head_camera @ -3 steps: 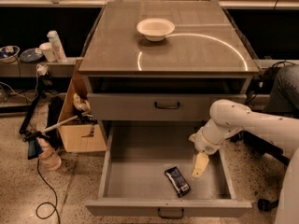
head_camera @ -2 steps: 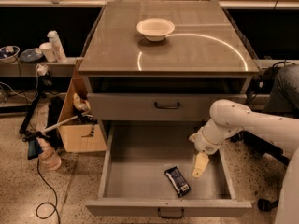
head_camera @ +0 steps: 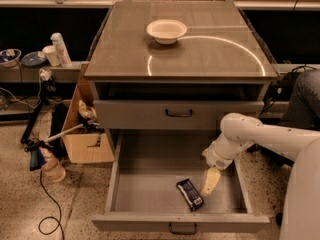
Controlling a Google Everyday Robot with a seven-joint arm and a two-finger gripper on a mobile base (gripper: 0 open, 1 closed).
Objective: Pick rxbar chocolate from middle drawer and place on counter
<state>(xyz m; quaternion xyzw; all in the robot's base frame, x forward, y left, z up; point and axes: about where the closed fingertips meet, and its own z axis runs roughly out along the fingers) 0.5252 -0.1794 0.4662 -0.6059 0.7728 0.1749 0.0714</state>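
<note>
The rxbar chocolate (head_camera: pixel 189 193), a dark flat bar with a pale label, lies on the floor of the open middle drawer (head_camera: pixel 150 184), near its front right. My gripper (head_camera: pixel 210 181) hangs inside the drawer just right of the bar, its pale fingers pointing down and apart from the bar. The white arm reaches in from the right. The counter (head_camera: pixel 210 49) with its white arc line is above.
A white bowl (head_camera: pixel 166 30) sits on the counter at the back. The shallower drawer front (head_camera: pixel 178 114) above is slightly open. A cardboard box (head_camera: pixel 86 134), a bottle and cables lie on the floor left of the cabinet.
</note>
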